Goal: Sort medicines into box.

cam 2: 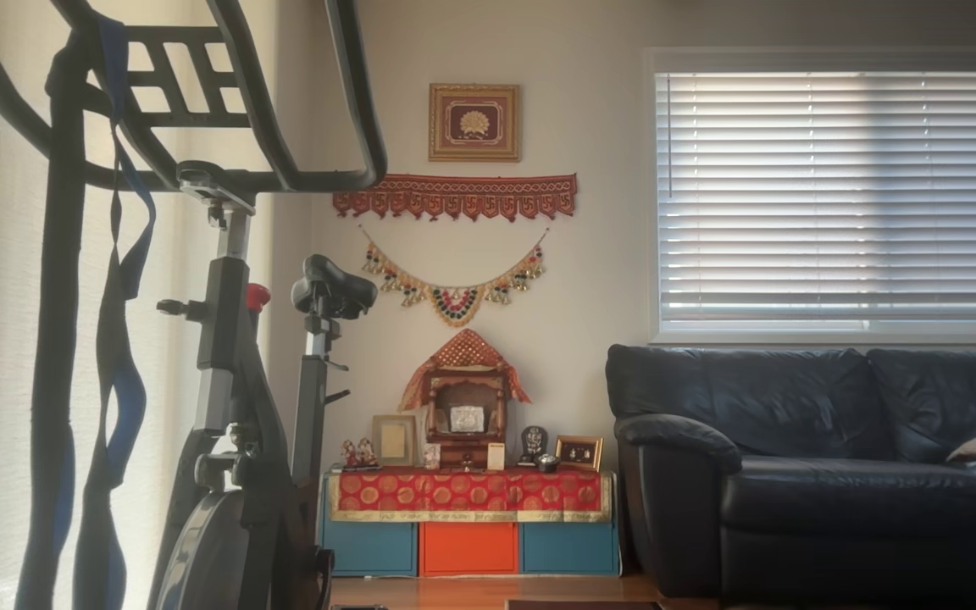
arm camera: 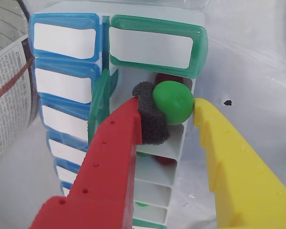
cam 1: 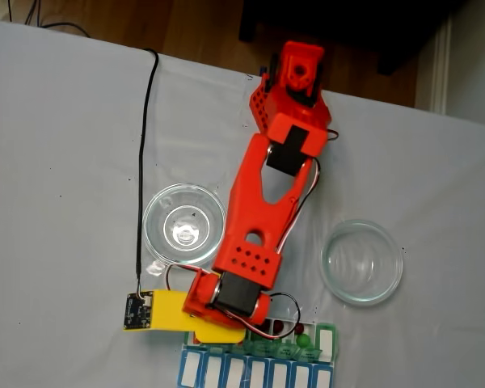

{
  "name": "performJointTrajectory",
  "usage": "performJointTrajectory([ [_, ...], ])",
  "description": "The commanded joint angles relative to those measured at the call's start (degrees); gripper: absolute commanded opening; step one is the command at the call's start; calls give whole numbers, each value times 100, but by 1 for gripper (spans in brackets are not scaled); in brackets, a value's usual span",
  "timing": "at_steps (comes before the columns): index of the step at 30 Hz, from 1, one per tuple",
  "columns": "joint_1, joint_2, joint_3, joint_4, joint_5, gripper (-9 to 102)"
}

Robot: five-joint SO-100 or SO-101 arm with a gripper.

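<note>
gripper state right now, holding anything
Gripper: shut on a green pill, held between its foam-padded red finger and yellow finger over the box's open compartments.

Wrist view: bright, even light; soft focus, near fingers blurred at lower frame. Fixed view: diffuse daylight, faint shadows, mild softness. Other view: dim room, backlit by window blinds (cam 2: 844, 195) upper right.

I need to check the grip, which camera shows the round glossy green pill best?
The wrist view: the round glossy green pill sits large between the gripper fingers, over the white pill organizer. In the fixed view the arm covers the gripper. The other view faces a living room.
</note>
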Motion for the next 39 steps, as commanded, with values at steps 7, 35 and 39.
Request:
performJointTrajectory([
  [7, -431, 343, 0, -185, 70, 1],
  [35, -308, 246, 457, -1450, -105, 1],
  [39, -334, 220, 527, -1591, -185, 1],
])
